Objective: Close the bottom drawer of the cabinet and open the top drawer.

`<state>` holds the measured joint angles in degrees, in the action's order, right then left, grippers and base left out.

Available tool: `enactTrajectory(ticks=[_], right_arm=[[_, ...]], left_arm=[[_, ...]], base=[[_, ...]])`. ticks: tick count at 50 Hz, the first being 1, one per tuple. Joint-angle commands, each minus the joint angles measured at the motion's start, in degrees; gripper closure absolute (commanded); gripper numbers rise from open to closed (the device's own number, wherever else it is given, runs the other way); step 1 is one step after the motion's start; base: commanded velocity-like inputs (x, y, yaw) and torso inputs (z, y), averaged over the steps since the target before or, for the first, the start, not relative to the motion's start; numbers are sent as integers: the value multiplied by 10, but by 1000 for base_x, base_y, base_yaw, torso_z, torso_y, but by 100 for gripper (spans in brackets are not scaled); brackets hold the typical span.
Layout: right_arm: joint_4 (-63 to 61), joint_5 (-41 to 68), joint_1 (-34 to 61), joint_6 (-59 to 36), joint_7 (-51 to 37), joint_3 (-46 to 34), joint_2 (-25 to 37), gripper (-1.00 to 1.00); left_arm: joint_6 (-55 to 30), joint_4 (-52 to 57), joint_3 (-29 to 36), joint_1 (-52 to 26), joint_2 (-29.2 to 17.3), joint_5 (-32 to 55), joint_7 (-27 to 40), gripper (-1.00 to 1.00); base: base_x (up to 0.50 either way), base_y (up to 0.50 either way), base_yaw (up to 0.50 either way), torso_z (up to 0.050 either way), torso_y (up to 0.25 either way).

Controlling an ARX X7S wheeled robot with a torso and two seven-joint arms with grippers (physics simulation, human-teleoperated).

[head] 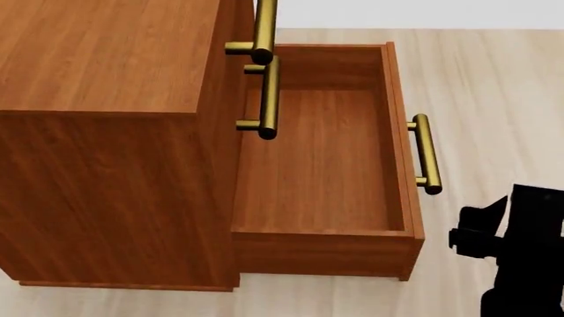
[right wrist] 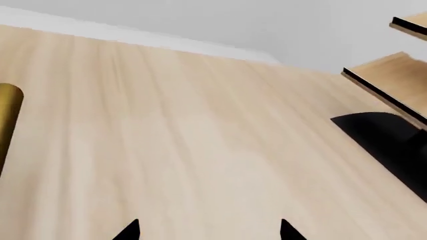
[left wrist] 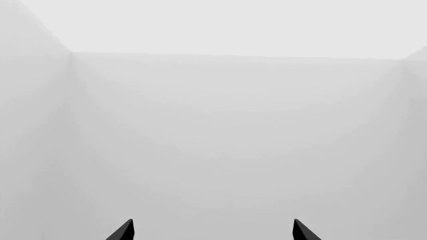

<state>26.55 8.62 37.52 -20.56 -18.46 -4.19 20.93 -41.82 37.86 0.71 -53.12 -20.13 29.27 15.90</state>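
The right gripper (right wrist: 209, 231) hangs over the floor (right wrist: 167, 150) near the open bottom drawer (head: 317, 165), jaws spread; the left gripper (left wrist: 213, 231), jaws likewise parted, faces blank wall.

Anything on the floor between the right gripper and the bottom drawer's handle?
No. In the head view, only bare pale wood floor separates the right gripper from the bottom drawer handle.

Reddish-brown cabinet (head: 105, 132), bottom drawer (head: 321, 165) pulled fully out, empty, top drawer (head: 240, 20) shut
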Motion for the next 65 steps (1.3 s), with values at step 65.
enactTrajectory(ticks=[65], right_arm=[[52, 6, 49, 9, 147, -95, -57, -100]], left_arm=[[-2, 5, 8, -10, -10, 20, 16, -100]], base=[[0, 0, 0, 0, 0]])
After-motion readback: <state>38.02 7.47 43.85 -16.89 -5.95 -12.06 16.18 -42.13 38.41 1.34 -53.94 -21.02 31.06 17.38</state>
